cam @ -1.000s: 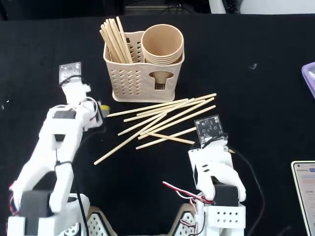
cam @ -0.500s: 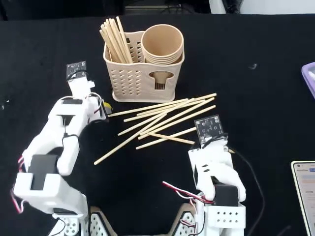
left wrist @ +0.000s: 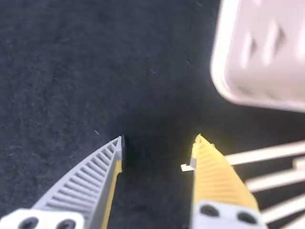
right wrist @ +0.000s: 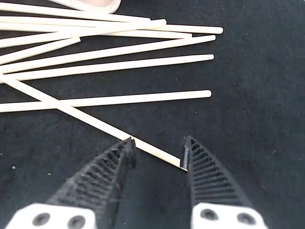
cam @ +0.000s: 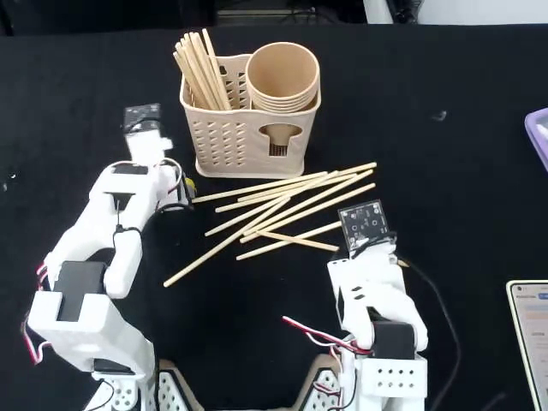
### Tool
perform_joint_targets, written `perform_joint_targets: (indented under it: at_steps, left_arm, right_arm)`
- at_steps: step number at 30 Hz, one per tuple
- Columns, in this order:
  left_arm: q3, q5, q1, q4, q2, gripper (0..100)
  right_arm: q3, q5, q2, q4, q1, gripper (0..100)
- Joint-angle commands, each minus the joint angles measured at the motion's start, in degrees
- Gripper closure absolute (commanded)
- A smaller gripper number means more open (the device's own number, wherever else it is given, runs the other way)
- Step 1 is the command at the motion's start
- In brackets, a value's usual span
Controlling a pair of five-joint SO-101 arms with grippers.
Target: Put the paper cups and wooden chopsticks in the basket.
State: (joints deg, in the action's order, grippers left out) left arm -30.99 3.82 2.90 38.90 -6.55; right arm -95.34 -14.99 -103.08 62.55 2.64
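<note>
The beige slotted basket (cam: 244, 137) stands at the back of the black table. Stacked paper cups (cam: 282, 75) fill one of its compartments and several wooden chopsticks (cam: 199, 70) stand in the other. Several more loose chopsticks (cam: 287, 204) lie fanned out in front of the basket. My left gripper (left wrist: 157, 142) is open just above the cloth, beside the basket's corner (left wrist: 257, 52) and next to the chopsticks' ends (left wrist: 267, 153). My right gripper (right wrist: 157, 142) is open, with one chopstick's end (right wrist: 159, 153) lying between its fingertips.
A purple object (cam: 539, 133) sits at the right edge, and a phone (cam: 531, 334) lies at the front right. The left arm (cam: 111, 223) stretches along the table's left side. The right arm (cam: 377, 295) stands at the front centre.
The left arm has lowered its gripper beside the basket and the chopsticks' left ends. The right arm has kept still.
</note>
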Motion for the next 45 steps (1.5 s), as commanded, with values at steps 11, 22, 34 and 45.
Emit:
perform_joint_targets:
  at_steps: [11,22,34,45]
  left_arm:
    - [-1.6,-18.3,-4.5,11.1,0.5,80]
    - [-0.9,-17.9,-7.3,14.9,0.5,85]
    - [2.7,-11.4,4.9,18.7,7.2,77]
    - [-8.8,-28.8,-12.3,31.0,44.4,76]
  right_arm:
    - [0.2,-0.5,-4.8,0.4,0.3,83.2]
    - [0.2,-0.5,-4.8,0.4,0.4,83.2]
    - [0.4,-0.5,-4.8,0.4,0.7,83.2]
    - [3.5,6.7,-4.8,0.4,9.9,83.2]
